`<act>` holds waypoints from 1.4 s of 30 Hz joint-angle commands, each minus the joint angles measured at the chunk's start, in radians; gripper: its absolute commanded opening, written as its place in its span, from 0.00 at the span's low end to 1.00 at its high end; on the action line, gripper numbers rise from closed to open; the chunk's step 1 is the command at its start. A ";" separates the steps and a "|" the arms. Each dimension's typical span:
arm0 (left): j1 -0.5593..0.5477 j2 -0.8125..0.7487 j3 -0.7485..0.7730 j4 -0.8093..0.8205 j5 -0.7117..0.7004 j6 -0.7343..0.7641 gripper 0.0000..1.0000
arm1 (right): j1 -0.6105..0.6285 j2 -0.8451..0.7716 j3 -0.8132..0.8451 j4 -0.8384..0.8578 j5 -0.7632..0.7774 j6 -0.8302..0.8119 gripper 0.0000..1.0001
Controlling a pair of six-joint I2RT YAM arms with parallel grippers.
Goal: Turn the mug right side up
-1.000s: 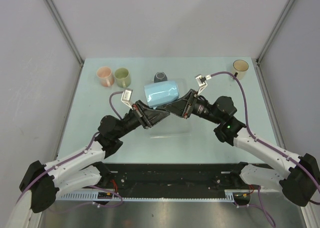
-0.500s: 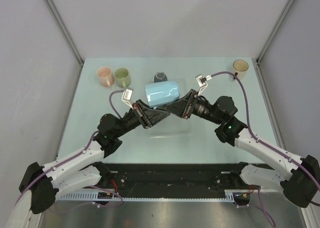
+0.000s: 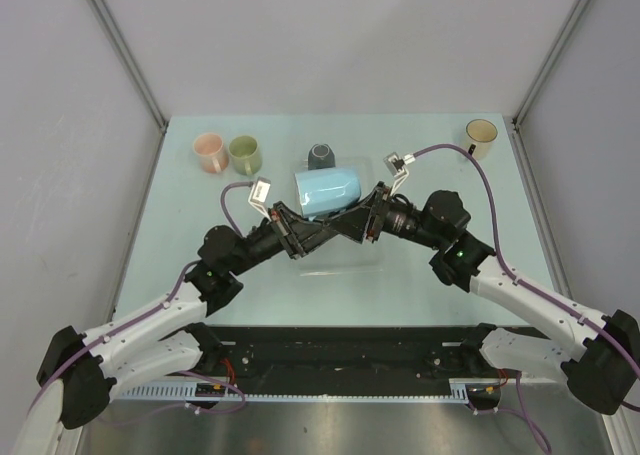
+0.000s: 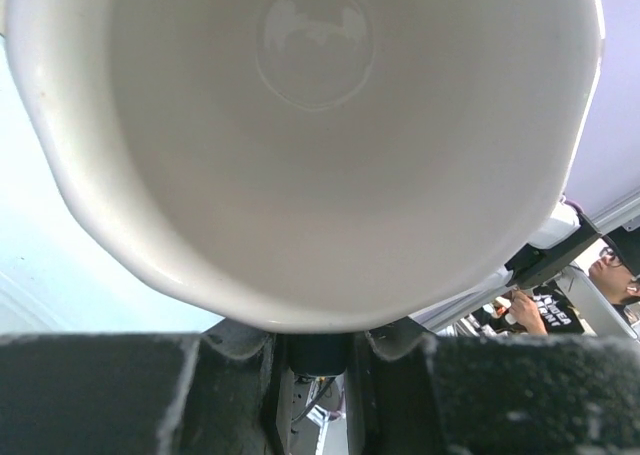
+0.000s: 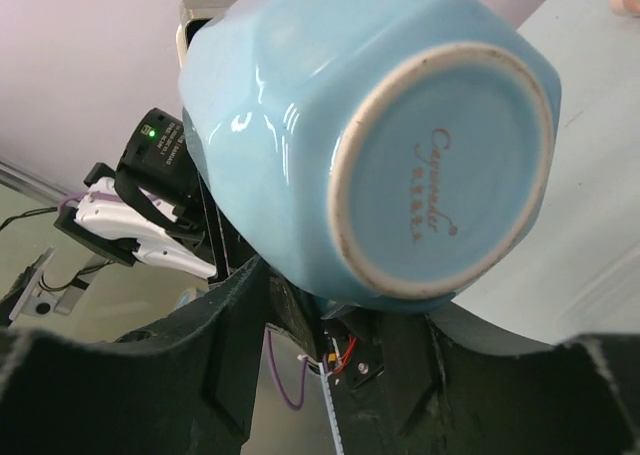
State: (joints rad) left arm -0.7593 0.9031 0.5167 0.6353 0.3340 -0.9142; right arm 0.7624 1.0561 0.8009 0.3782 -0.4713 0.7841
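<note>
The light blue mug (image 3: 327, 192) is held in the air over the middle of the table, lying on its side. Its white inside (image 4: 320, 125) faces the left wrist camera and its base (image 5: 440, 165) faces the right wrist camera. My left gripper (image 3: 312, 227) is under the mug from the left, its fingers (image 4: 235, 340) close together and shut on the mug's rim. My right gripper (image 3: 352, 222) comes from the right, its fingers (image 5: 235, 315) spread on either side of the mug's lower edge.
A pink cup (image 3: 208, 151) and a green cup (image 3: 245, 154) stand at the back left. A dark cup (image 3: 321, 155) stands just behind the held mug. A beige cup (image 3: 481, 135) stands at the back right corner. The two grippers nearly touch under the mug.
The mug has shifted slightly right and turned a little. My right gripper has moved in closer under it. The left gripper has dipped slightly.
</note>
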 commanded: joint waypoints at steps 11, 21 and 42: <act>0.009 -0.076 0.046 0.052 -0.082 0.083 0.00 | -0.011 -0.076 0.069 -0.087 -0.049 -0.048 0.66; 0.119 -0.171 0.154 -0.219 -0.127 0.175 0.00 | -0.037 -0.235 0.076 -0.367 0.045 -0.167 0.74; 0.518 0.314 0.715 -1.264 -0.619 0.588 0.00 | 0.061 -0.189 0.166 -0.898 0.657 -0.295 0.75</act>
State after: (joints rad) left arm -0.3435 1.1530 1.1473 -0.6071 -0.2462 -0.3607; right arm 0.8070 0.8875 0.9180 -0.4725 0.0582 0.5110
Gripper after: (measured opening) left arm 0.236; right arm 0.742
